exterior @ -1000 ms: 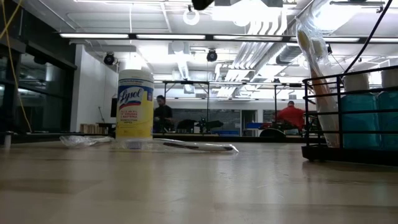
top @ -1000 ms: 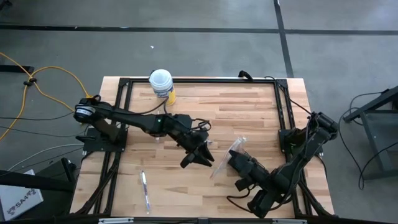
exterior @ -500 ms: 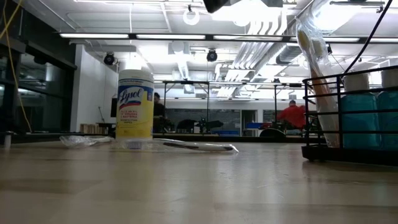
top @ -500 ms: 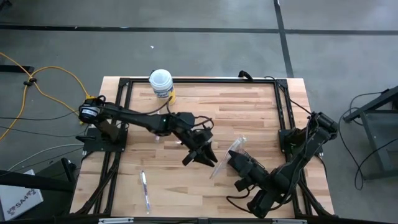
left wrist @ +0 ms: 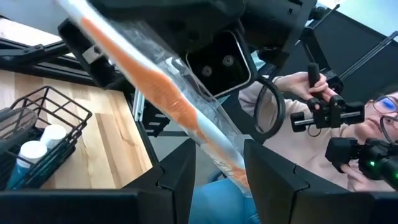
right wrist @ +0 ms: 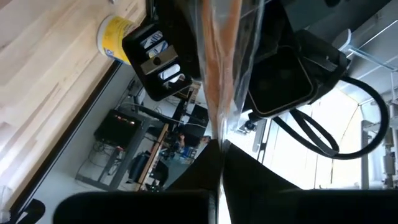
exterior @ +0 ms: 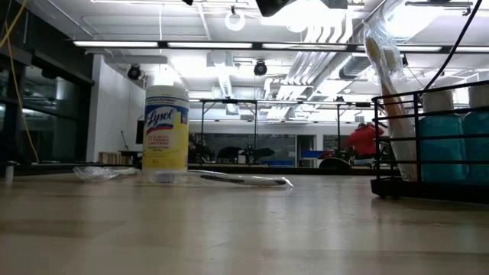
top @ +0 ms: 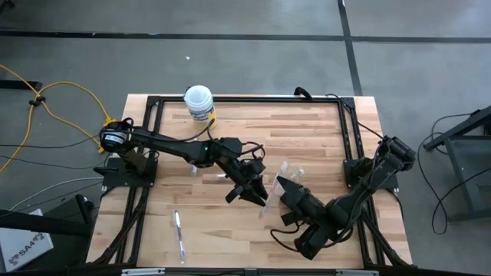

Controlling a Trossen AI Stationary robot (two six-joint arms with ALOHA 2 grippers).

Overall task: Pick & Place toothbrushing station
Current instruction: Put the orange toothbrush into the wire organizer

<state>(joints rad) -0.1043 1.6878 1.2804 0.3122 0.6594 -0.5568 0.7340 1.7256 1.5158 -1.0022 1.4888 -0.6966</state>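
The toothbrushing station (exterior: 397, 187) is a black wire basket holding blue white-capped bottles and a wrapped brush; it also shows in the left wrist view (left wrist: 59, 102). My right gripper (top: 278, 184) is shut on an orange toothbrush in a clear wrapper (top: 289, 168), held above the table's middle. My left gripper (top: 249, 193) is open right beside it. Its two fingers (left wrist: 177, 177) stand on either side of the wrapped toothbrush (left wrist: 168, 93); whether they touch it I cannot tell. My right gripper pinches the clear wrapper (right wrist: 217, 134) between its two shut fingers (right wrist: 249, 171). It comes level from the table's near right, and the fingers lie across the toothbrush's length. The toothbrush is lifted clear of the table and sticks out on both sides of the fingers.
A yellow-labelled canister (top: 199, 103) with a white lid stands at the far left edge. A pen-like wrapped item (top: 179, 236) lies near the front left. A person (left wrist: 323, 124) holding handles shows beyond the table in the left wrist view.
My right gripper has carried the wrapped toothbrush toward the table's far left, closer to my left gripper. My left gripper has edged toward the toothbrush and tipped a little. Neither gripper has changed its opening.
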